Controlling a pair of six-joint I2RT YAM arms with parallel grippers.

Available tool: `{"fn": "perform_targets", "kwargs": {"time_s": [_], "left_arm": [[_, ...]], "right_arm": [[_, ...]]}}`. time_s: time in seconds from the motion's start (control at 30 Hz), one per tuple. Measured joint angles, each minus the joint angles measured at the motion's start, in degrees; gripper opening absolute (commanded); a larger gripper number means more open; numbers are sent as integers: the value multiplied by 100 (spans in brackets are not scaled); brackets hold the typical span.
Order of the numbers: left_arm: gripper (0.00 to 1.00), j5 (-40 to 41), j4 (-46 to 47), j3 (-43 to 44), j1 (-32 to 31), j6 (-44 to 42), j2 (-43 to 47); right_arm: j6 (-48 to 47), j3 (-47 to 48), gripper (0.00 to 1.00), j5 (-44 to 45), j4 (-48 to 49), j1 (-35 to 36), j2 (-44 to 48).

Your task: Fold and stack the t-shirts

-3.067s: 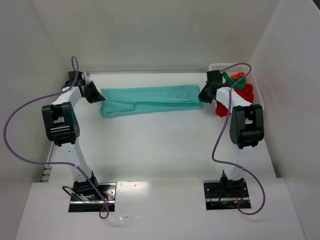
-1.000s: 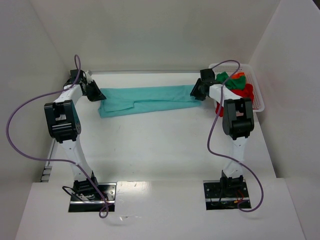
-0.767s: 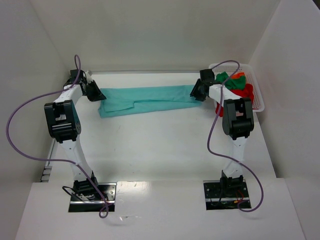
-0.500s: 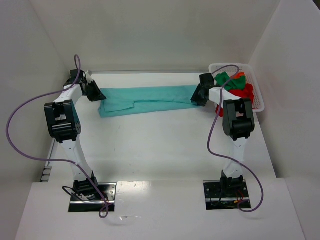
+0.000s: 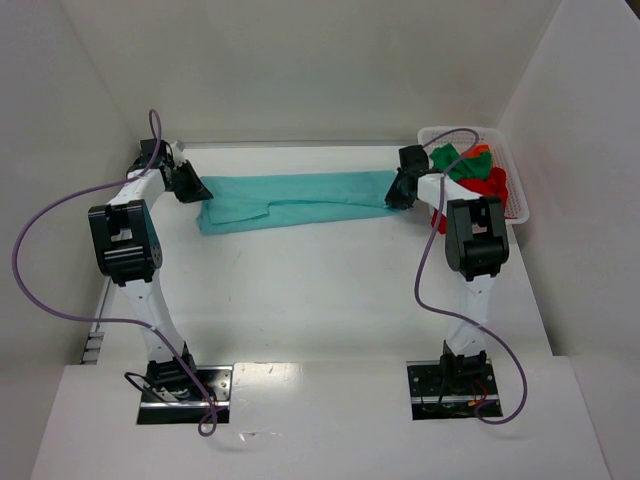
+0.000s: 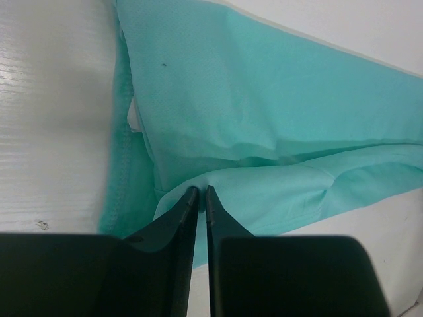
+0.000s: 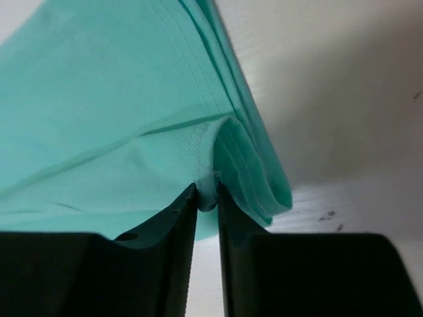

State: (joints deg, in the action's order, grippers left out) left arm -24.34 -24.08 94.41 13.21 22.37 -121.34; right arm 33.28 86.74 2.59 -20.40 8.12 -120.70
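Note:
A teal t-shirt (image 5: 290,200) lies folded into a long band across the far part of the table. My left gripper (image 5: 200,193) is at its left end, and in the left wrist view the gripper (image 6: 198,191) is shut on a fold of the teal cloth (image 6: 264,99). At the band's right end sits my right gripper (image 5: 393,198). The right wrist view shows this gripper (image 7: 207,191) pinching a bunched seam of the shirt (image 7: 119,99). Red (image 5: 490,183), dark green (image 5: 447,157) and orange (image 5: 478,150) t-shirts lie heaped in the basket.
A white lattice basket (image 5: 518,205) stands at the far right against the side wall, just behind my right arm. White walls close in the table at the back and both sides. Purple cables loop from both arms.
My right gripper has moved down at the shirt's end, and its jaws have narrowed onto the cloth. The left arm has not moved.

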Motion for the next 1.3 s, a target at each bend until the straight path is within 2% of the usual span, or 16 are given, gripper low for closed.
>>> {"fn": "perform_targets", "kwargs": {"time_s": [0.1, 0.13, 0.43, 0.53, 0.57, 0.6, 0.7, 0.77, 0.9, 1.2, 1.3], "left_arm": [[16, -2, 0, 0, 0, 0, 0], [16, -2, -2, 0, 0, -4, -2], [16, -2, -2, 0, 0, -17, -50], [16, -20, -4, 0, 0, -17, -57], [18, -24, -4, 0, -2, -17, -59], [18, -28, -2, 0, 0, -31, -61], [19, -42, -2, 0, 0, -120, -74], [21, -57, -4, 0, 0, -129, -83], [21, -72, -4, 0, 0, -131, -101], [22, -107, -4, 0, 0, -136, -122], [22, -107, -2, 0, 0, -136, -122]], "right_arm": [[7, 201, 6, 0, -22, 0, -127], [2, 284, 5, 0, -24, 0, -170], [9, 1102, 5, 129, -181, 0, -295], [7, 1478, 14, 155, -190, 0, -431], [4, 1622, 39, 160, -188, 0, -511], [28, 1751, 52, 157, -192, -2, -603], [7, 2081, 71, 125, -192, -2, -907], [4, 2133, 75, 103, -205, -2, -1043], [9, 2124, 75, 79, -358, -2, -1113], [4, 1541, 69, -68, -236, -2, -898], [9, 1423, 62, -92, -223, -2, -898]]}}
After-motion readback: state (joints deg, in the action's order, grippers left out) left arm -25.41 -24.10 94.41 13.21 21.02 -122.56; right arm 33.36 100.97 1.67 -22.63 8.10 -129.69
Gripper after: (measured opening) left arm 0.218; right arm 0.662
